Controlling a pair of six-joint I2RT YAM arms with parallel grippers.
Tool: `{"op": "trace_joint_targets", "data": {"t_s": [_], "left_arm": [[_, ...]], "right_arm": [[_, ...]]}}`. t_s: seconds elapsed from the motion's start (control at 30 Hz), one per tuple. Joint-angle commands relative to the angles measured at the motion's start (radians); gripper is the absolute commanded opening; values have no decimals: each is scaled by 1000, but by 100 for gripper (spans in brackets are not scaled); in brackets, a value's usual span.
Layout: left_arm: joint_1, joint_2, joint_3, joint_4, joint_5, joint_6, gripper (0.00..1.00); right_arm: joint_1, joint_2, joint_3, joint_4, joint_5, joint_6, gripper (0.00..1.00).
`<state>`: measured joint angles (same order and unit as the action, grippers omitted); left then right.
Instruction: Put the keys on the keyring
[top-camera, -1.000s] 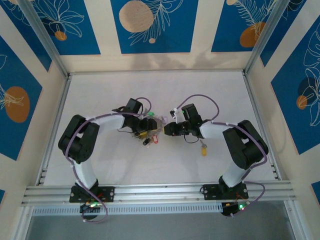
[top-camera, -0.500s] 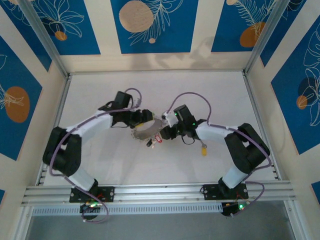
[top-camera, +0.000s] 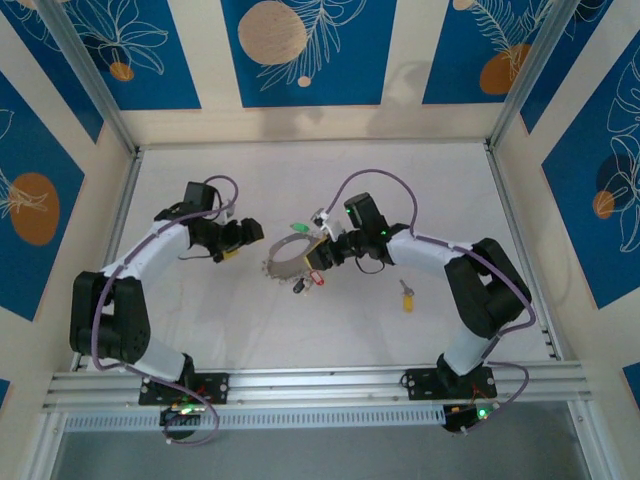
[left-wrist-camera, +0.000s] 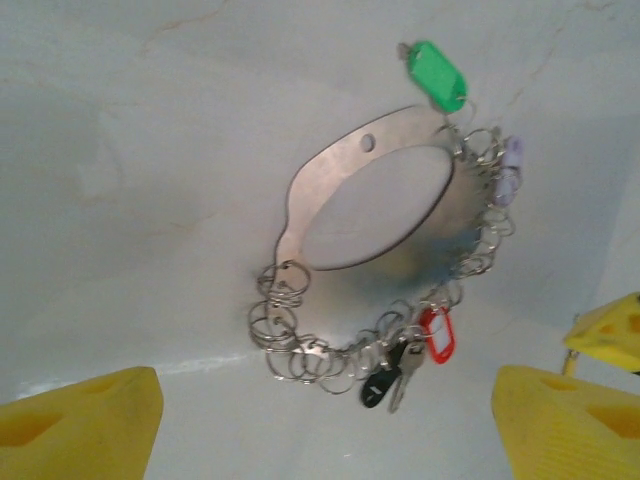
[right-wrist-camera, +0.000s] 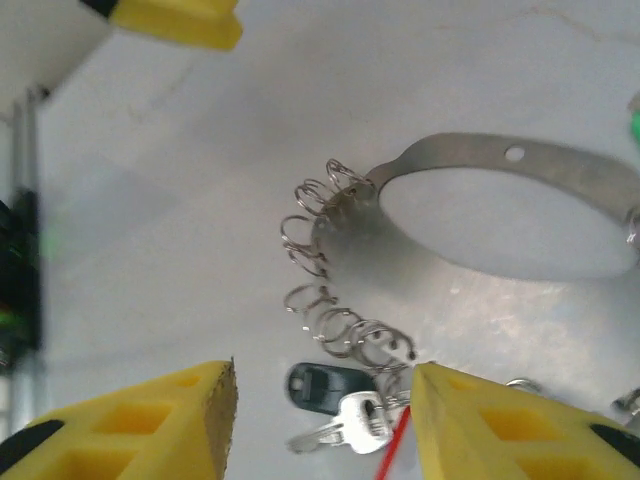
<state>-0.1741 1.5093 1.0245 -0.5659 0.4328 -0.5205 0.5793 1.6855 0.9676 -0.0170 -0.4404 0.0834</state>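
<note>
The keyring (top-camera: 285, 262) is a grey metal band bent into a loop, hung with several small split rings, and it lies flat on the table. In the left wrist view the keyring (left-wrist-camera: 372, 200) carries a green tag (left-wrist-camera: 437, 75), a red tag (left-wrist-camera: 438, 333) and a silver key (left-wrist-camera: 402, 376) beside a black tag. A yellow-headed key (top-camera: 406, 297) lies apart on the table to the right. My right gripper (top-camera: 318, 256) stands open at the ring's right edge. In its own view the silver key (right-wrist-camera: 350, 420) lies between the right gripper's (right-wrist-camera: 325, 425) fingers. My left gripper (top-camera: 243, 238) is open, left of the ring, nothing in it.
Aluminium rails (top-camera: 320, 380) run along the near edge, and patterned walls close the other three sides. In the right wrist view a yellow finger of the left gripper (right-wrist-camera: 175, 20) shows at the top left. White table surface (top-camera: 420, 190) lies behind the ring.
The left arm has drawn back to the left, away from the keyring, with its jaws wider. The right gripper has slid left along the ring and opened. The ring now rests on the table.
</note>
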Motion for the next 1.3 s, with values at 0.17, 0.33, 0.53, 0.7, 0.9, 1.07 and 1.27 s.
{"op": "trace_joint_targets", "data": {"t_s": [0.17,0.33,0.53,0.7,0.9,1.07,1.27], "left_arm": [[8,33,40,-46,-86,116,88],[9,20,39,-55,-124,151,88],[9,-17,25,-66,-177,182,89],[9,-36,10,-57,-193,183,89],[8,-36,16,-55,-182,183,89],[8,-38,15,-58,-177,185,89],[9,-60,10,-47,-190,184,89]], "right_arm": [[25,87,-7,-107,-144,272,55],[30,137,16,-118,-87,270,55],[11,192,34,-173,-53,216,55],[55,173,31,-266,-28,192,55],[83,192,6,-284,-19,215,54],[112,124,0,-271,-33,234,54],[100,71,52,-284,135,248,54]]}}
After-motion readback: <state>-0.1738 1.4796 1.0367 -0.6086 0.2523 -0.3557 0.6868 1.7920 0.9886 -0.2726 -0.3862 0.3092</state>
